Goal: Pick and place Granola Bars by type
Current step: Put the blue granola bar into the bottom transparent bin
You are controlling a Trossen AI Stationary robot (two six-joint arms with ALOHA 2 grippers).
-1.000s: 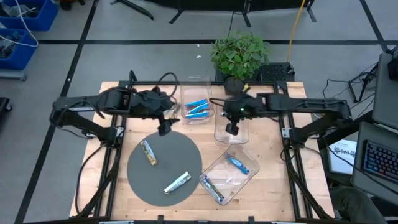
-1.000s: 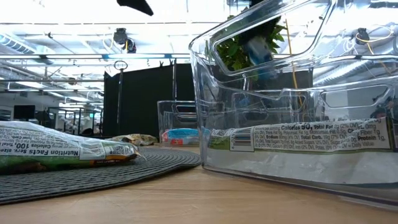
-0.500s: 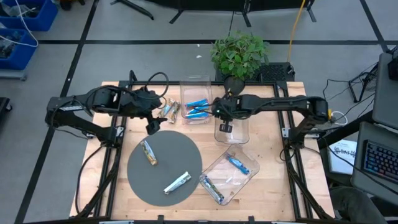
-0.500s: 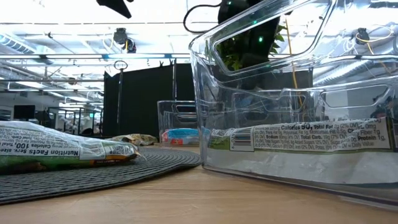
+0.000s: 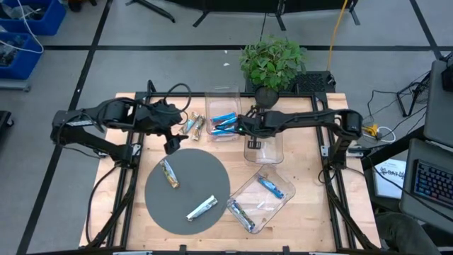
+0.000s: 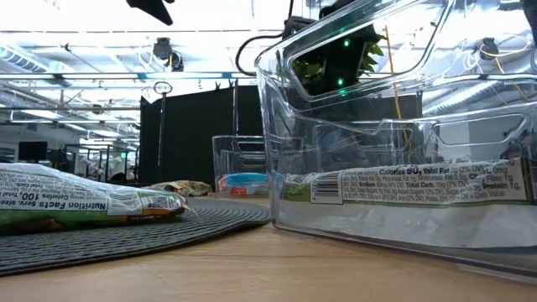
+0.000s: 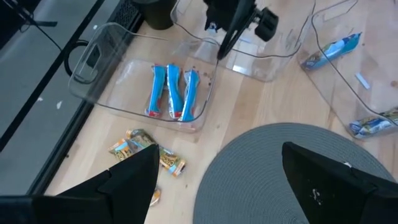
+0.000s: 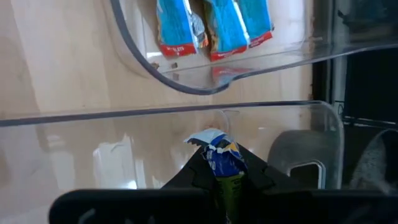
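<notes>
Right gripper (image 8: 219,177) has its fingers pressed together on a blue and green granola bar (image 8: 219,157) whose crimped foil end sticks up between the tips; it hangs over the middle clear bin (image 5: 263,147) near the worktop's far edge, beside the far bin (image 5: 224,113). That far bin is a smooth, see-through rectangle with rounded corners and a handle cut-out, and three bright blue bars (image 7: 172,92) lie side by side on its floor. Left gripper (image 5: 170,144) hovers with its fingers spread wide and nothing between them, above bare wood just off the far-left rim of the round grey mat (image 5: 205,180).

Tan and gold bars (image 5: 194,125) lie loose on the wood between the far bin and the left arm, close to the far edge. On the ribbed woven mat lie one gold-wrapped bar (image 5: 168,173) and one silvery bar (image 5: 201,207), well apart, with open mat between them. A third clear bin (image 5: 282,205) stands askew towards the near right corner, holding one blue bar (image 5: 270,186); another silvery bar (image 5: 241,214) lies at its near-left rim. A leafy potted plant (image 5: 272,62) stands at the far edge behind the bins.
</notes>
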